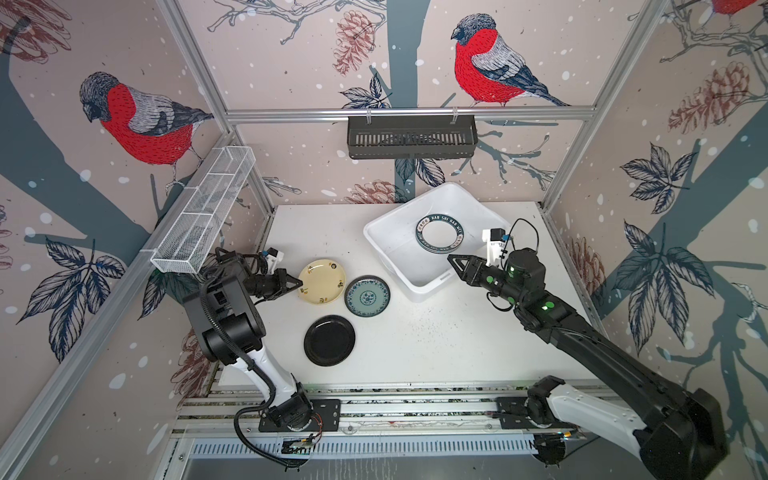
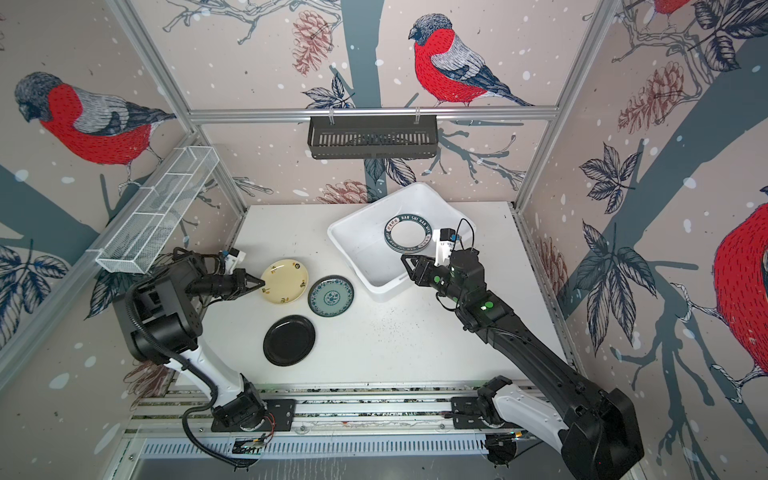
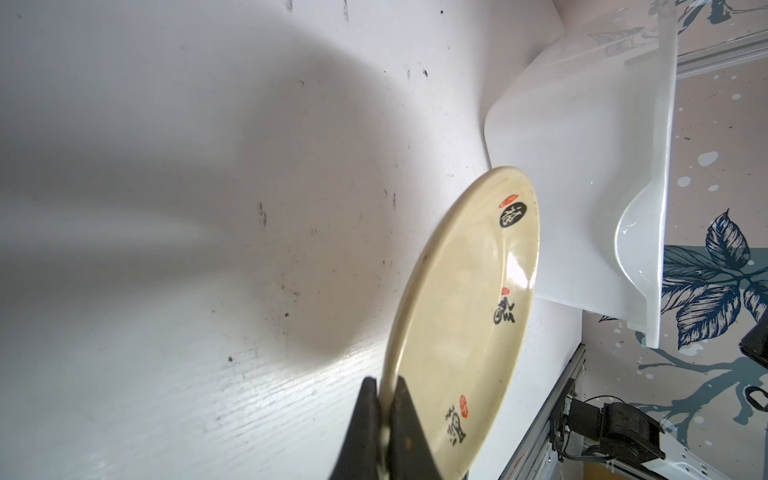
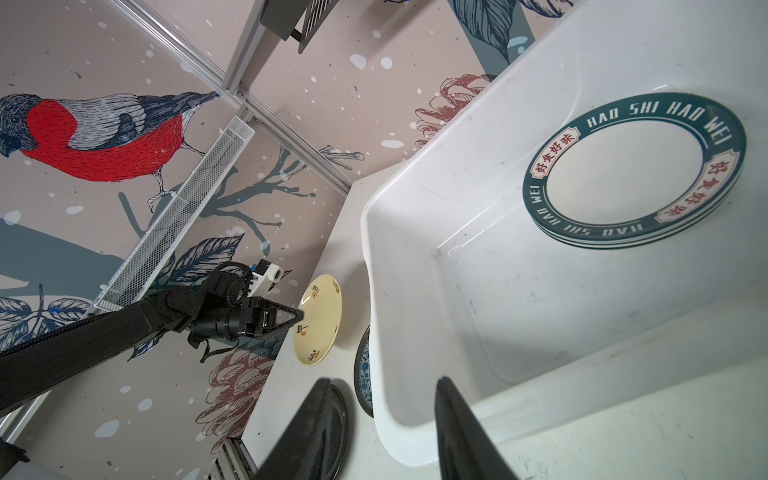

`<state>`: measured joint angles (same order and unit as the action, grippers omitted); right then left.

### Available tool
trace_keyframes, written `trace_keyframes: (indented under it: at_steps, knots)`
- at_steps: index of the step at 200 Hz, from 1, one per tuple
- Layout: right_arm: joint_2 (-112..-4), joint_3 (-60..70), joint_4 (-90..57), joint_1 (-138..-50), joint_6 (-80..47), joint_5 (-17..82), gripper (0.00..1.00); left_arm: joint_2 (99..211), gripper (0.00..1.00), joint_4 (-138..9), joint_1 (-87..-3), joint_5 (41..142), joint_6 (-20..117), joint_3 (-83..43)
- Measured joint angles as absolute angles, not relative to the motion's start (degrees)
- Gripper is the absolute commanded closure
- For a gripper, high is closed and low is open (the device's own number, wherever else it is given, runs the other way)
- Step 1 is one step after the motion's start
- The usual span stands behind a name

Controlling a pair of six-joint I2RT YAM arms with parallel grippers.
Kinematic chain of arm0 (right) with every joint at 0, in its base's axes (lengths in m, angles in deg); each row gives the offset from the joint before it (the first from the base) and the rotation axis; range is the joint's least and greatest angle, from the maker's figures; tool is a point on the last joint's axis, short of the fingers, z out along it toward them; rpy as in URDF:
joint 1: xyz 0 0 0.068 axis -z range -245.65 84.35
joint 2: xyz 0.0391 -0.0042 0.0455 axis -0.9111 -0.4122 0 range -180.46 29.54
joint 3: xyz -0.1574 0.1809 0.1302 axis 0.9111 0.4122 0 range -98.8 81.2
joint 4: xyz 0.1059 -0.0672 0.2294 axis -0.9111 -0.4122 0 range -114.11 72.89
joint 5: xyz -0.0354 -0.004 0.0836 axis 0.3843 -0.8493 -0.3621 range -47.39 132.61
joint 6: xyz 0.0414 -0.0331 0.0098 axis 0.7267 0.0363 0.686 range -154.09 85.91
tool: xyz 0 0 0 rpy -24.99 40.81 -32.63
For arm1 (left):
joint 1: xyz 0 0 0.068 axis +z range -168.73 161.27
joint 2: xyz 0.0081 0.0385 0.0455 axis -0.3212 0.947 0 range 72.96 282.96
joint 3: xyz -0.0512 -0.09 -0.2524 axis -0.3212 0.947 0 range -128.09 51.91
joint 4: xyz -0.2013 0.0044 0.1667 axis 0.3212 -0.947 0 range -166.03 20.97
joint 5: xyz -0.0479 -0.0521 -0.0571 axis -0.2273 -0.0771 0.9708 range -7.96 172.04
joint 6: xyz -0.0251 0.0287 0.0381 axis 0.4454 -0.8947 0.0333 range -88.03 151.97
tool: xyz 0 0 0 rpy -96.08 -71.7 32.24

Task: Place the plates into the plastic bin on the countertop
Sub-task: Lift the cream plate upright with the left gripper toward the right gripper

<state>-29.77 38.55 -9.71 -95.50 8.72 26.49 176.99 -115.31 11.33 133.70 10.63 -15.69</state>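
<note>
Stereo pair overhead, one camera per wrist.
Both top views look steeply down on the whole countertop (image 1: 436,345). My left wrist camera sits close behind the left pincer (image 3: 385,384), facing the cream-yellow plate (image 3: 469,316) at its tips; the right one looks past the right pincer (image 4: 382,379) into the plastic bin (image 4: 519,324), sharing that plate and probably the same bin wall.

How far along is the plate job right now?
Done: a stack topped by a lettered plate lies in the bin. In hand: left tool grips the cream plate; right tool open, empty. Left: teal plate and black plate on the table.
</note>
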Motion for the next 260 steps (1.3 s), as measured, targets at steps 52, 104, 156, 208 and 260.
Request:
trace_keyframes:
  at_steps: [52,104,156,208,260]
  knots:
    - [-31.67,36.41,-10.19,-95.57,7.65,26.05,0.56,174.21,1.00,-116.05,9.04,134.48,10.63,-15.69]
    - [-32.85,35.88,-10.71,-96.00,7.62,25.57,0.54,170.80,1.00,-116.71,6.06,134.48,10.60,-15.64]
    - [-35.06,34.27,-11.06,-96.83,7.51,25.01,0.54,168.35,1.00,-118.52,3.92,134.79,10.58,-17.02]
    - [-38.71,30.81,-12.31,-98.12,6.33,24.85,0.53,165.31,1.00,-119.99,1.45,135.40,10.58,-18.09]
    - [-43.36,22.40,-18.76,-98.91,2.49,25.36,0.50,162.01,1.00,-120.77,-2.20,136.01,11.22,-20.93]
